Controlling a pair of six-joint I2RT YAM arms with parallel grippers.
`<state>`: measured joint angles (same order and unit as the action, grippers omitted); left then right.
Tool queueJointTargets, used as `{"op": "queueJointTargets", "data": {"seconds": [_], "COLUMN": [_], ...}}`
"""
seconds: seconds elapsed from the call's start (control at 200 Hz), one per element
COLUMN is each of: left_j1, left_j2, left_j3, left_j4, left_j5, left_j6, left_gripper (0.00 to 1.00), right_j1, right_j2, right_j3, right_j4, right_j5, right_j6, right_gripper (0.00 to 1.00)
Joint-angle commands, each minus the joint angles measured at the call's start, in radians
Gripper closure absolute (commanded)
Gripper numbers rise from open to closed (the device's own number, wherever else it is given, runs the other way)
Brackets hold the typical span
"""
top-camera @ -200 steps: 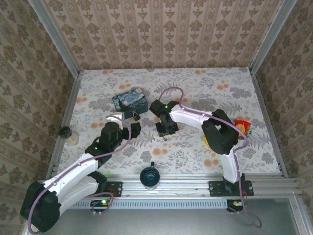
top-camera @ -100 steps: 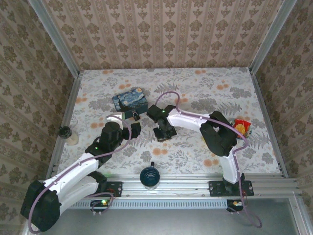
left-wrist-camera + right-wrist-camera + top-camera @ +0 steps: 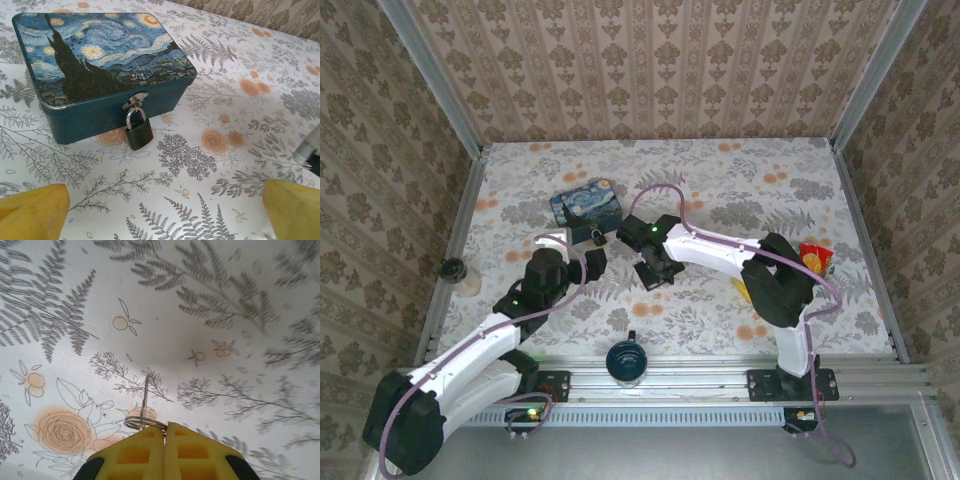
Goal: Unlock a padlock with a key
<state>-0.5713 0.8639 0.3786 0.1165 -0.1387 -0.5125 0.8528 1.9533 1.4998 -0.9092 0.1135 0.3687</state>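
The small black padlock (image 3: 138, 135) hangs from the hasp of a blue starry-night box (image 3: 100, 65), resting on the floral tablecloth. From above, the padlock (image 3: 597, 236) sits at the box's (image 3: 585, 203) near side. My left gripper (image 3: 165, 215) is open, its yellow fingers (image 3: 30, 212) wide apart a short way in front of the padlock. To the right, my right gripper (image 3: 165, 426) is shut on the key (image 3: 145, 395), pinching it at its wire ring so the blade sticks out ahead, above the cloth. From above, the right gripper (image 3: 650, 272) is right of the left gripper (image 3: 585, 262).
A dark mug (image 3: 626, 360) stands at the near edge between the arm bases. A red snack bag (image 3: 815, 258) lies at the right side. A small jar (image 3: 455, 270) sits just inside the left rail. Patterned walls enclose the table.
My right gripper has closed on the key and moved a little left, toward the box. The left arm has stayed still and open.
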Motion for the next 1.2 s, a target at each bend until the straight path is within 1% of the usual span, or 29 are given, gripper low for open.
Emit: {"op": "queueJointTargets", "data": {"seconds": [0.0,0.155,0.265,0.375,0.58,0.725,0.81,1.0,1.195], "left_j1": [0.037,0.074,0.078,0.081,0.083,0.081,0.082,0.082,0.082], "left_j2": [-0.017,-0.025,-0.040,-0.051,-0.073,-0.092,-0.105,-0.138,-0.136], "left_j3": [0.029,0.063,0.060,0.038,0.002,-0.001,-0.009,-0.063,-0.053], "left_j4": [-0.020,-0.046,-0.007,0.079,0.251,0.301,0.342,0.491,0.523], "left_j5": [0.053,0.121,0.146,0.200,0.365,0.452,0.490,0.551,0.654], "left_j6": [-0.080,-0.119,-0.105,-0.071,0.049,0.112,0.124,0.126,0.156], "left_gripper": [0.00,0.00,0.00,0.01,0.01,0.00,0.00,0.00,0.03], "right_j1": [0.019,0.033,0.033,0.034,0.032,0.033,0.033,0.031,0.031], "right_j2": [-0.079,-0.147,-0.185,-0.205,-0.208,-0.217,-0.231,-0.268,-0.305], "right_j3": [0.013,0.038,0.093,0.167,0.321,0.403,0.435,0.477,0.488], "right_j4": [-0.008,0.015,0.013,-0.004,-0.054,-0.075,-0.079,-0.078,-0.067], "right_j5": [0.141,0.262,0.287,0.256,0.168,0.120,0.094,0.039,-0.015], "right_j6": [-0.118,-0.220,-0.270,-0.307,-0.321,-0.325,-0.330,-0.339,-0.353], "right_gripper": [1.00,1.00,1.00,1.00,1.00,1.00,1.00,1.00,1.00]}}
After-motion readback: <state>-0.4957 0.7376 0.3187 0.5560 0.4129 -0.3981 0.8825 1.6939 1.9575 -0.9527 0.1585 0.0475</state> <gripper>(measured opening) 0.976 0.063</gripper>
